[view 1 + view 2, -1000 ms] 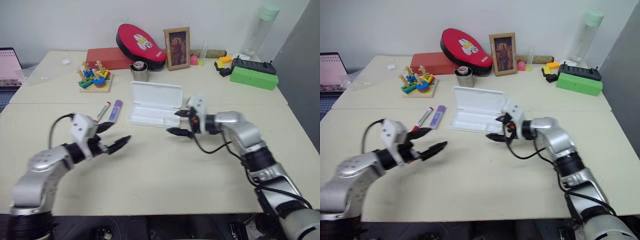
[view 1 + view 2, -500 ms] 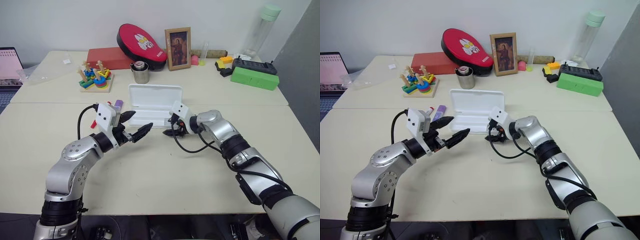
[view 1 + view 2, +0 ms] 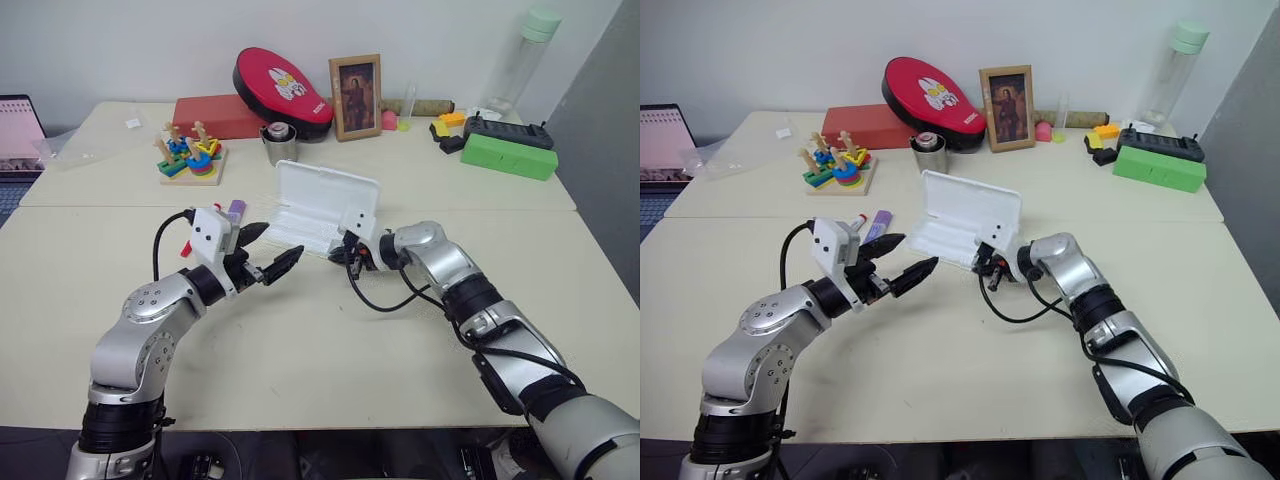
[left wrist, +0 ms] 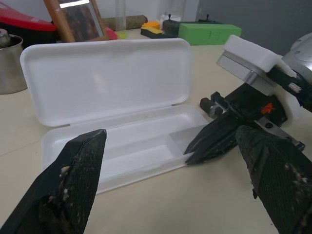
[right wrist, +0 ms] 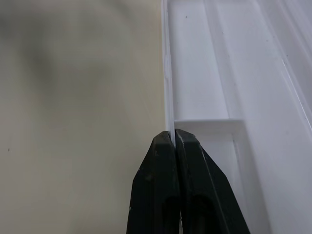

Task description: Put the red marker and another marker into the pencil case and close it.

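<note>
We find the right gripper [image 3: 985, 268] closed tight on the near wall of the pencil case [image 3: 965, 228], pinching the thin rim at the tray's right-hand end; the case stands open on the surface [image 3: 970, 350], lid raised, tray empty. The left gripper [image 3: 902, 262] hangs spread wide, holding nothing, just left of the case. The red marker [image 3: 859, 222] and the lilac marker [image 3: 877, 222] lie side by side behind the left gripper, outside the case. We judge the main risks: the thin-wall pinch may tilt or drag the light case, and the left arm, turning back for the markers, may knock them away. We can read no writing or brand on the case or markers.
</note>
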Robot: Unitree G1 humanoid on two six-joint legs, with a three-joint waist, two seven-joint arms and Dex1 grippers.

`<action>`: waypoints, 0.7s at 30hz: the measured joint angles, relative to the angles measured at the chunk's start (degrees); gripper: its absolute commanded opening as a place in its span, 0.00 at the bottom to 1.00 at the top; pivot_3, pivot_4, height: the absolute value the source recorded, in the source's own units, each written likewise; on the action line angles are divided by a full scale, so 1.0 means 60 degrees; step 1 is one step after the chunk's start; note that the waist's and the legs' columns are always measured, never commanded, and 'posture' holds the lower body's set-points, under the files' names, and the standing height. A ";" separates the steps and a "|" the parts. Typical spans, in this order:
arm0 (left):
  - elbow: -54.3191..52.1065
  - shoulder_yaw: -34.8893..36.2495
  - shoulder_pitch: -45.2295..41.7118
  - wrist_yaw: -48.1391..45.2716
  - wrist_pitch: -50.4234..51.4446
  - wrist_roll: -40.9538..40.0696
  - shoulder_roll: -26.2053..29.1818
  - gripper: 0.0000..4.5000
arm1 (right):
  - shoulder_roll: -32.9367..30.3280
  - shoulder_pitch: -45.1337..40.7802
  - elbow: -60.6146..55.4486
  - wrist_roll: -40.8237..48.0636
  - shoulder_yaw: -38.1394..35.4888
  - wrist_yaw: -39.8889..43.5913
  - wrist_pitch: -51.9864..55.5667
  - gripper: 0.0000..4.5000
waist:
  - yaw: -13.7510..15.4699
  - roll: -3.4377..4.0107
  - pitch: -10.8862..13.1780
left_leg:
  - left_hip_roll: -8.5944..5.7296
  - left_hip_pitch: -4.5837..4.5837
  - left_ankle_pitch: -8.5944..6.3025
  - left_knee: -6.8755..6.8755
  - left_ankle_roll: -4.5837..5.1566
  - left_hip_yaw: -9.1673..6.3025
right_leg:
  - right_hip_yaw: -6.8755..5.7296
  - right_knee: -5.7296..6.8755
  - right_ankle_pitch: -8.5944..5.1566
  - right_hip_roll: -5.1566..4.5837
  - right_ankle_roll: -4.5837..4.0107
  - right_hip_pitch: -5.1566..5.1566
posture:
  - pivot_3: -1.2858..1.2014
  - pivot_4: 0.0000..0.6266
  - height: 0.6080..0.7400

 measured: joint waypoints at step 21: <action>-0.0869 0.2132 0.1270 0.0655 0.1032 -0.1372 0.0366 1.00 | -0.1057 0.2327 -0.4474 0.0280 0.0837 0.1272 0.0590 0.37 | -0.0018 0.0000 0.0000 | 0.0001 0.0002 0.0000 0.0003 0.0000 -0.0003 | 0.0001 0.0004 -0.0002 0.0001 0.0000 -0.0001 | 0.52 0.24 1.00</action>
